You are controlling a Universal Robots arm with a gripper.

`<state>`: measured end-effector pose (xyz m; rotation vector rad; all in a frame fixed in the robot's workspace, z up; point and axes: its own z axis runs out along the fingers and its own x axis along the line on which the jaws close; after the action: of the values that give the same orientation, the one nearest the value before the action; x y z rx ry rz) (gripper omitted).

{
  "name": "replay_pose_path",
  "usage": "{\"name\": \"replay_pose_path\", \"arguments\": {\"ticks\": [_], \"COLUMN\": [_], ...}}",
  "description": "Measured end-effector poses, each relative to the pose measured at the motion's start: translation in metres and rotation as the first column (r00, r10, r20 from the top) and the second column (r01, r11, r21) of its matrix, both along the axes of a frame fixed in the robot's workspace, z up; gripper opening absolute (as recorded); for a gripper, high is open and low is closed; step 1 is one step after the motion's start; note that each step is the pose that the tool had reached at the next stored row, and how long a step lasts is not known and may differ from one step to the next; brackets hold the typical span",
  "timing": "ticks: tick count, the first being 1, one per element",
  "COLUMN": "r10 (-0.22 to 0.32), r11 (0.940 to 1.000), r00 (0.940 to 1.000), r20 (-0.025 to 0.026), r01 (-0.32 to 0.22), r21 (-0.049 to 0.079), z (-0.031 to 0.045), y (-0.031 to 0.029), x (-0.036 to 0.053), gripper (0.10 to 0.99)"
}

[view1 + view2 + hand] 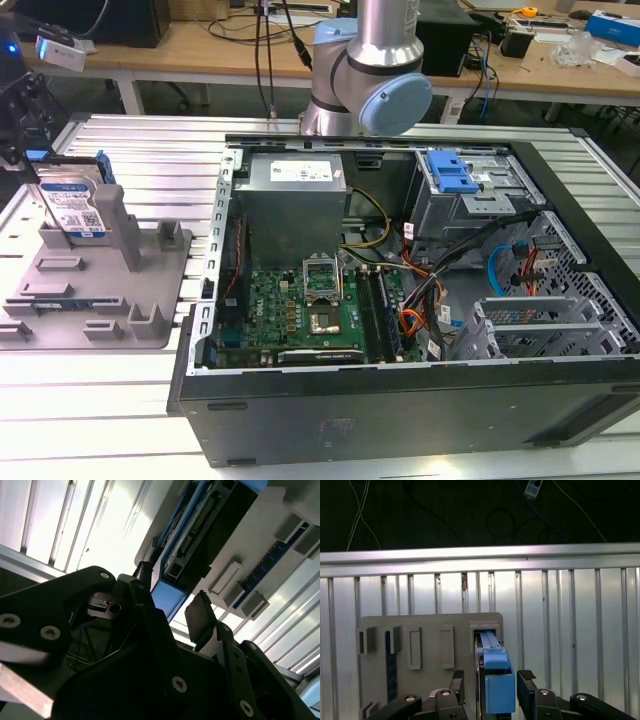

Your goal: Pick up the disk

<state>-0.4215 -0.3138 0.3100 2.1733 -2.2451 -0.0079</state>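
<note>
We see the gripper (pixel 491 677) with its fingers (pixel 525 677) apart, one on each side of the disk (pixel 497 690), and not clamped on it. In the second wrist view the gripper (pixel 170 597) straddles the blue end of the disk (pixel 190 535). One finger pad (pixel 200 615) stands just clear of the rail, and the other finger sits close against the opposite side. The disk stands on edge in a slot of the grey fixture (pixel 430 630).

In the exterior view we see the disk (pixel 72 205) upright at the far corner of the fixture (pixel 150 290), label facing us. The fixture lies on the slatted metal table (pixel 150 140), at the exterior view's left of the open computer case (pixel 400 300).
</note>
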Motion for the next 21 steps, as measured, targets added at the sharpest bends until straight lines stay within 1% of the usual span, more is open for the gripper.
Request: {"name": "replay_pose_path", "arguments": {"ticks": [2,3,4,5,19,21], "r10": [0.000,0.000,0.000,0.000,0.001,0.001], "r11": [1.0000,1.0000,1.0000,1.0000,1.0000,1.0000], "r00": [1.0000,1.0000,1.0000,1.0000,1.0000,1.0000], "r20": [0.0000,-0.0001,-0.0001,-0.0001,-0.0002,-0.0003], "r01": [0.000,0.000,0.000,0.000,-0.001,-0.001], "r21": [0.000,0.000,0.000,0.000,0.000,0.000], "z": [-0.0019,-0.0024,-0.0027,-0.0034,-0.0088,-0.0093], "y": [0.0000,0.0000,0.0000,0.0000,0.0000,0.0000], "x": [0.0000,0.0000,0.0000,0.0000,0.0000,0.0000], "gripper": [0.529,0.463,0.463,0.392,0.392,0.369]}}
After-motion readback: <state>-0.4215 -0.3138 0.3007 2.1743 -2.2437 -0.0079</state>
